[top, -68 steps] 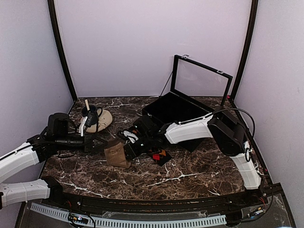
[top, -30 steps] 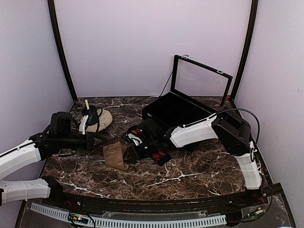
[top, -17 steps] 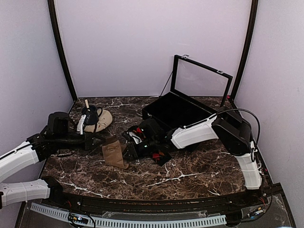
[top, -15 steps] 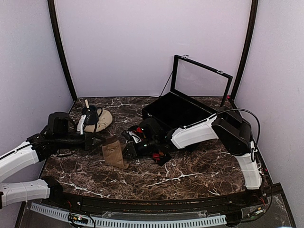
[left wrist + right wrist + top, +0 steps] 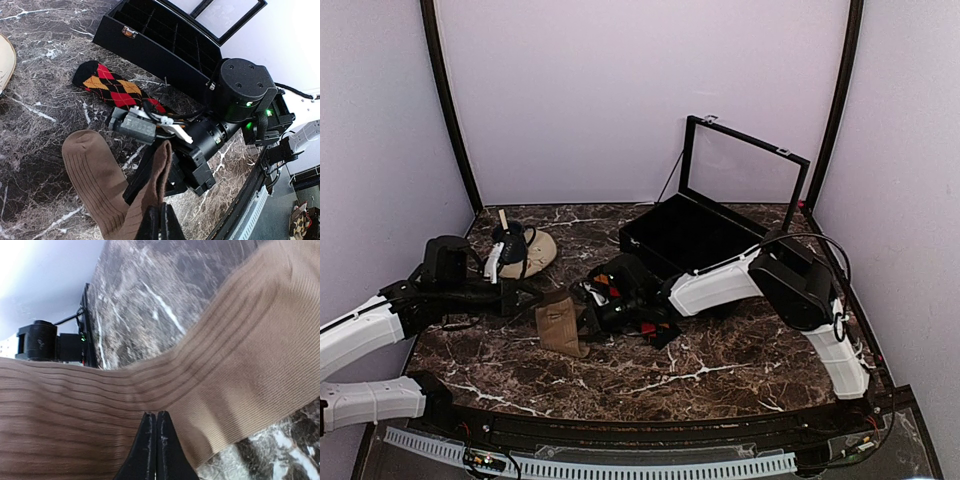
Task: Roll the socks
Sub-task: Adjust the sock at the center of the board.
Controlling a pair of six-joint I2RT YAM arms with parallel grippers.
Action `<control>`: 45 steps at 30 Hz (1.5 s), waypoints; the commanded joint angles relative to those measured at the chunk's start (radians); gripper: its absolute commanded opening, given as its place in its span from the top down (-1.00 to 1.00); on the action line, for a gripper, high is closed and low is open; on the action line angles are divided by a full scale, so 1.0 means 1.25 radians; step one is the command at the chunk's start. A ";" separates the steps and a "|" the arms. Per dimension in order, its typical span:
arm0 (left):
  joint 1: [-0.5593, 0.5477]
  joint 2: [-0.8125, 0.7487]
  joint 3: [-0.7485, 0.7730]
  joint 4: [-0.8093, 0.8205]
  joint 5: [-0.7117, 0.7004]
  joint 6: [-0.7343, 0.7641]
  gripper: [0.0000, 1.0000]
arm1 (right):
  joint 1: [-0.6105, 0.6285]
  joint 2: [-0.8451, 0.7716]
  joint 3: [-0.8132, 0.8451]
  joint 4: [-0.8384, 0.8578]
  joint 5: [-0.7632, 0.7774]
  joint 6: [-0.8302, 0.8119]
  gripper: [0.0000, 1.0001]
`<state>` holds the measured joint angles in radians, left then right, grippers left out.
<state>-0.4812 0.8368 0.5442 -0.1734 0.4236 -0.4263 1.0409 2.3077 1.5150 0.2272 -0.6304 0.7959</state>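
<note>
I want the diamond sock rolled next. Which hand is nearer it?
Probably the right hand: it sits next to the diamond sock, while the left hand is farther off, pinching the brown sock.

R arm [image 5: 720, 285]: elbow has swung left vs. 0.5 s ago. The wrist section now sits slightly lower and further left than 2.3 s ago. It covers more of the argyle sock [image 5: 655, 330], so less red pattern shows in top view.

R gripper [image 5: 155, 416]: moved left w/ the wrist.

Tan sock [image 5: 560, 325]: shifted slightly left, toward the L side. Its upper edge stands a bit higher than 2.3 s ago.

L gripper [image 5: 161, 212]: marginal shift right. L arm otherwise approx. the same pose.
</note>
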 commanded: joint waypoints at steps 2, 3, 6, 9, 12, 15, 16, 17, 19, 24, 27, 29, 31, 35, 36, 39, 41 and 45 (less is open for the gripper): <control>0.003 0.002 0.018 0.018 -0.017 0.001 1.00 | 0.005 0.041 0.035 -0.025 -0.033 0.013 1.00; 0.003 0.002 0.018 0.017 -0.020 0.000 1.00 | 0.005 0.044 0.033 -0.026 -0.035 0.015 1.00; 0.003 -0.003 0.020 0.006 -0.042 -0.002 1.00 | 0.005 0.053 0.030 -0.035 -0.038 0.017 1.00; 0.003 -0.012 0.019 0.005 -0.078 -0.004 1.00 | 0.005 0.057 0.022 -0.036 -0.041 0.019 1.00; 0.004 -0.005 0.023 0.007 -0.102 -0.004 1.00 | 0.006 0.057 0.011 -0.043 -0.039 0.017 1.00; 0.004 0.015 0.025 0.021 -0.113 -0.010 1.00 | 0.007 0.059 0.003 -0.061 -0.035 0.010 1.00; 0.004 0.024 0.024 0.030 -0.114 -0.011 1.00 | 0.008 0.060 -0.001 -0.066 -0.032 0.008 1.00; 0.003 0.035 0.025 0.040 -0.114 -0.012 1.00 | 0.008 0.061 -0.004 -0.072 -0.030 0.008 1.00; 0.004 0.060 0.027 0.058 -0.117 -0.015 1.00 | 0.008 0.062 -0.007 -0.083 -0.023 0.005 1.00; 0.005 0.139 0.048 0.099 -0.118 -0.011 1.00 | 0.008 0.066 -0.013 -0.116 -0.004 0.002 1.00; 0.006 0.190 0.065 0.115 -0.131 -0.005 1.00 | 0.008 0.065 -0.018 -0.130 0.009 0.000 1.00; 0.010 0.219 0.076 0.122 -0.137 -0.003 1.00 | 0.008 0.062 -0.024 -0.136 0.020 0.000 1.00; 0.012 0.245 0.082 0.130 -0.145 -0.001 1.00 | 0.008 0.057 -0.030 -0.143 0.031 0.001 1.00; 0.017 0.282 0.085 0.138 -0.164 -0.003 1.00 | 0.006 0.045 -0.052 -0.150 0.055 0.008 1.00; 0.018 0.288 0.084 0.138 -0.168 -0.006 1.00 | 0.003 0.042 -0.059 -0.148 0.060 0.011 1.00; 0.020 0.296 0.081 0.127 -0.186 -0.016 1.00 | 0.000 0.037 -0.075 -0.149 0.077 0.022 1.00; 0.021 0.294 0.078 0.113 -0.200 -0.025 1.00 | -0.002 0.037 -0.083 -0.148 0.083 0.027 1.00; 0.023 0.294 0.065 0.111 -0.202 -0.037 1.00 | -0.003 0.035 -0.089 -0.146 0.090 0.029 1.00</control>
<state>-0.4606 1.2133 0.6258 -0.0246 0.1955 -0.4534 1.0397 2.3230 1.4570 0.1864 -0.6052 0.8253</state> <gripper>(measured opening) 0.024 0.006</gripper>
